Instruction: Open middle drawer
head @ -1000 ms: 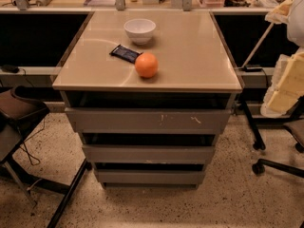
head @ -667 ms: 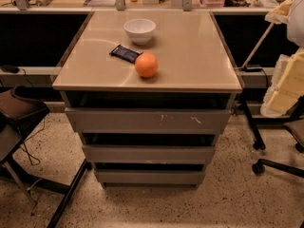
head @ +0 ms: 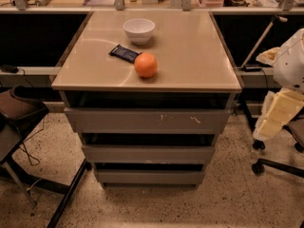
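Note:
A grey three-drawer cabinet stands in the middle of the camera view. The middle drawer [head: 148, 153] has a plain flat grey front with no handle and sits between a larger front with white scratch marks [head: 147, 121] and a narrower bottom front [head: 148, 176]. Dark gaps show above each front. My gripper [head: 278, 114] is a cream-coloured part at the right edge, below my white arm [head: 290, 61]. It hangs to the right of the cabinet, higher than the cabinet top, and touches nothing.
On the cabinet top [head: 190, 56] lie a white bowl [head: 139, 30], an orange [head: 145, 64] and a dark wrapped bar [head: 124, 53]. A chair [head: 19, 113] stands at the left, and chair legs with castors [head: 275, 163] at the right. Benches run behind.

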Robot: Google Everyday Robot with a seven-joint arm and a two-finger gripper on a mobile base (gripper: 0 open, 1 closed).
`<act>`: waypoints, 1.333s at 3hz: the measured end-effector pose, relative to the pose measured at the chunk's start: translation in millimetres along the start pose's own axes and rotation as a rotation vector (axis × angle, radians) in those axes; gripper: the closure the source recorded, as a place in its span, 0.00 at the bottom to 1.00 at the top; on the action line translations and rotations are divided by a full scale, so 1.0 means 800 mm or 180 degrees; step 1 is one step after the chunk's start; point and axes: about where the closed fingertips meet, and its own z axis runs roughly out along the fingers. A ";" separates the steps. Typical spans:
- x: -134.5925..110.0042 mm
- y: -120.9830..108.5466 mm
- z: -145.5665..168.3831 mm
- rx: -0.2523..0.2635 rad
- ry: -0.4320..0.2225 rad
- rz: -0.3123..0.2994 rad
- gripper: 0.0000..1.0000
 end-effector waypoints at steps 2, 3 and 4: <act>-0.010 0.021 0.028 -0.0030 -0.0075 -0.0018 0.00; -0.048 0.082 0.101 -0.0246 -0.0474 -0.0014 0.00; -0.096 0.160 0.200 -0.0629 -0.0884 0.0101 0.00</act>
